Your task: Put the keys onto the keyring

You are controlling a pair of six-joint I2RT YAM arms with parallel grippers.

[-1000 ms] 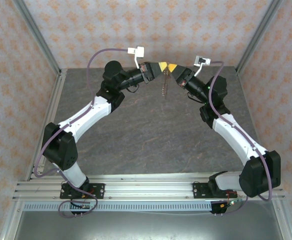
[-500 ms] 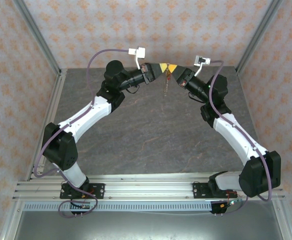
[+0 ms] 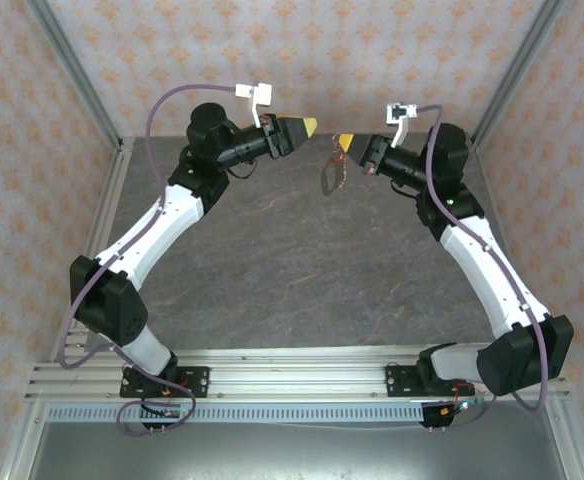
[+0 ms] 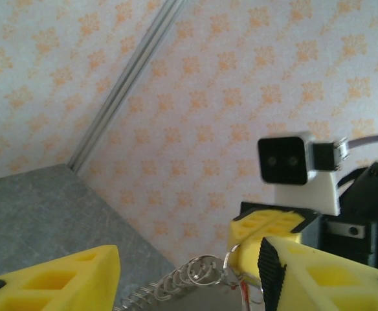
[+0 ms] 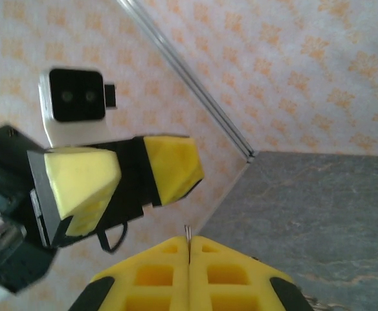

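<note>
The keyring (image 3: pixel 330 176), a grey-brown loop with a beaded fringe, hangs above the table at the back. My right gripper (image 3: pixel 340 147) is shut on its top edge. In the right wrist view a thin metal edge (image 5: pixel 188 236) sticks up between the closed right gripper (image 5: pixel 189 245). My left gripper (image 3: pixel 307 125) stands open to the left of the ring and apart from it. In the left wrist view the open left gripper (image 4: pixel 189 251) frames the coiled keyring (image 4: pixel 176 280). A tiny red bit, the keys (image 4: pixel 244 293), shows at the ring beside the right gripper's fingers (image 4: pixel 266 236).
The grey stone-patterned table (image 3: pixel 292 270) lies below both arms. Patterned walls with metal corner posts (image 3: pixel 72 70) close in the back and sides. The left gripper (image 5: pixel 153 172) with its camera faces me in the right wrist view.
The left gripper has opened, let go of the ring and drawn back to the left. The right gripper has stayed about where it was, with the keyring now hanging from it alone.
</note>
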